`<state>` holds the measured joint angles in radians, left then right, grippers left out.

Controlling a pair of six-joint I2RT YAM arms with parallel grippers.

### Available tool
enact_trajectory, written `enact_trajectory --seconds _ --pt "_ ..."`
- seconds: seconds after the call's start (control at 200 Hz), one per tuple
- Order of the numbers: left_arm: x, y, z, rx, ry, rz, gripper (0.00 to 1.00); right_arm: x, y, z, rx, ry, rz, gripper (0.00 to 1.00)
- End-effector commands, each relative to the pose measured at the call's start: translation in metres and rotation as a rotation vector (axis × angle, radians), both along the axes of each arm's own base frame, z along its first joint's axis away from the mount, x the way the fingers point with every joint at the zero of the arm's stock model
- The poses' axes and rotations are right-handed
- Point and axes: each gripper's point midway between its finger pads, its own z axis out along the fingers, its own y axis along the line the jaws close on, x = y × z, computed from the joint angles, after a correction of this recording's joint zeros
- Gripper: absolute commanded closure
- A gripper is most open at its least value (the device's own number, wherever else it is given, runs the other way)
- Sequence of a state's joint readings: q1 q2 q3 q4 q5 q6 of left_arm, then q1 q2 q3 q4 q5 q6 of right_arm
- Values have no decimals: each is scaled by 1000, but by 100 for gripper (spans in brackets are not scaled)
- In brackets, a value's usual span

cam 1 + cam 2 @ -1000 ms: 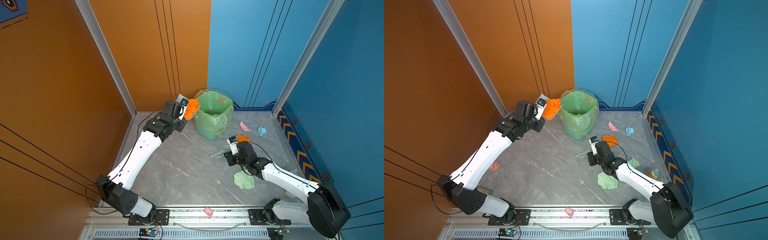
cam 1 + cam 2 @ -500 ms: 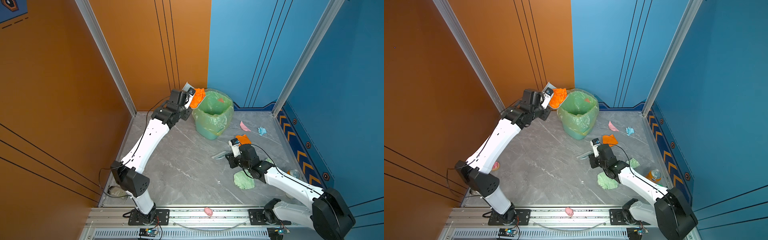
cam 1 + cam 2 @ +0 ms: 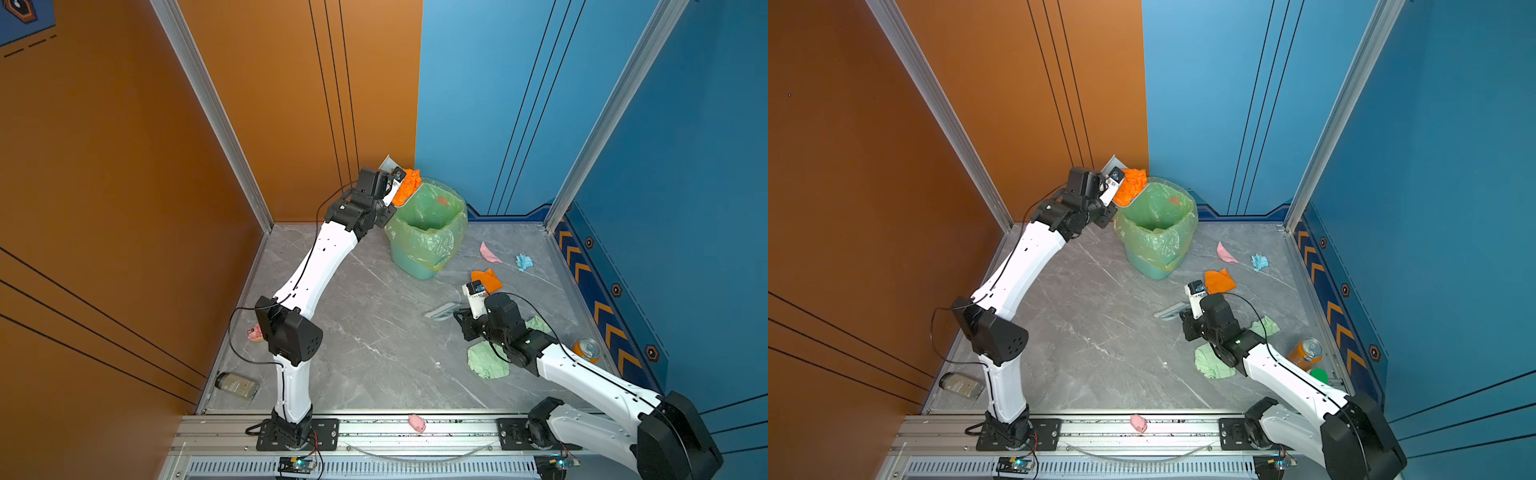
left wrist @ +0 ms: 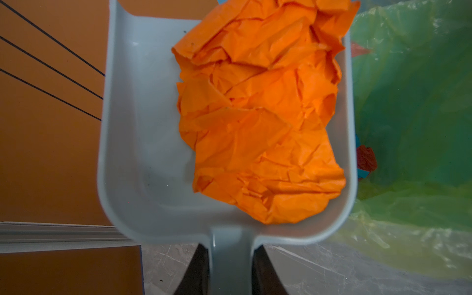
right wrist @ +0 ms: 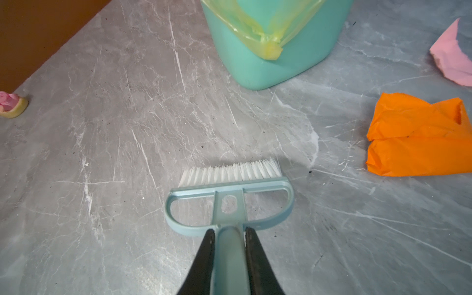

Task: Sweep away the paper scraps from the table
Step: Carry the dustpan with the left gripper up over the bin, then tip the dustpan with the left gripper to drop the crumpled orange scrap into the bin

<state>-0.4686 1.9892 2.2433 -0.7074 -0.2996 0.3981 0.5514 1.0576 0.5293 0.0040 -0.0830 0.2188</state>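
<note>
My left gripper (image 4: 231, 252) is shut on the handle of a grey dustpan (image 4: 143, 127). The dustpan is raised and tilted at the rim of the green-lined bin (image 3: 424, 237). A large orange paper wad (image 4: 255, 115) lies in it, leaning over the rim. A red scrap (image 4: 366, 158) sits inside the bin. My right gripper (image 5: 228, 235) is shut on a teal brush (image 5: 229, 201) whose bristles rest on the grey table (image 3: 374, 332). Scraps on the table: orange (image 3: 486, 280), pink (image 3: 488, 252), blue (image 3: 523, 262) and pale green (image 3: 486, 361), the last partly under my right arm.
A pink pig (image 3: 417, 423) lies on the front rail. Another pink figurine (image 3: 254, 332) sits by the left wall, with a bottle (image 3: 237, 385) in the front left corner. An orange can (image 3: 586, 350) stands at the right edge. A smaller green scrap (image 3: 538, 324) lies beside my right arm.
My left arm has lifted the dustpan with the orange wad up and over to the bin's rim. The right gripper and brush have barely shifted.
</note>
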Motion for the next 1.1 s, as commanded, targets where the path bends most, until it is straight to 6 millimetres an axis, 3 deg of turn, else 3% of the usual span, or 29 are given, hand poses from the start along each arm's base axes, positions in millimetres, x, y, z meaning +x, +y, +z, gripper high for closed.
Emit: enact_trajectory --seconds 0.0,0.4,0.636,1.096 --pt "6 -5 15 43 -54 -6 100 -3 -2 5 29 -22 -9 100" --pt "31 -30 14 208 -121 -51 100 -14 -18 2 48 -27 -43 100" --pt "38 -42 4 401 -151 -90 100 -14 -22 2 50 -25 -47 100" --pt "47 -43 -1 712 -192 -121 100 -10 -22 -1 57 -16 -48 100"
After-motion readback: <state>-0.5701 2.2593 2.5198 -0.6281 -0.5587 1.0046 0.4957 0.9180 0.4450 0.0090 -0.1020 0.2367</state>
